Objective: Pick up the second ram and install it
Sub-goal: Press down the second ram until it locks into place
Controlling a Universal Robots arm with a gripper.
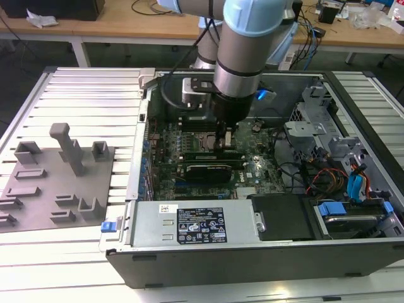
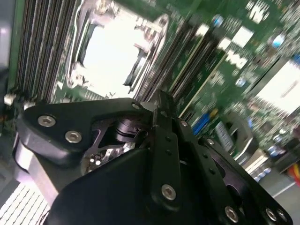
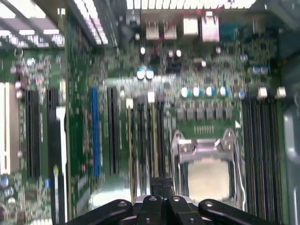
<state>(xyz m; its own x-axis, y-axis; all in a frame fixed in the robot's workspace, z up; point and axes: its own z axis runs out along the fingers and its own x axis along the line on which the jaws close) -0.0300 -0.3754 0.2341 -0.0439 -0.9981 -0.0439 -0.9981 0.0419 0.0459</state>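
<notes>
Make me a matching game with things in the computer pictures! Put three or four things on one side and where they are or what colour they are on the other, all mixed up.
Things:
1. grey holder tray
2. CPU socket
3. pincer
4. power supply box

Clues:
A. shiny metal frame between the memory slots
B. down over the motherboard, inside the case
C. on the slatted table, outside the case
D. silver, along the near edge of the case

Pairs: 1-C, 2-A, 3-B, 4-D

Green motherboard [image 1: 252, 165]; black pincer [image 2: 161, 101]; grey holder tray [image 1: 44, 189].
</notes>
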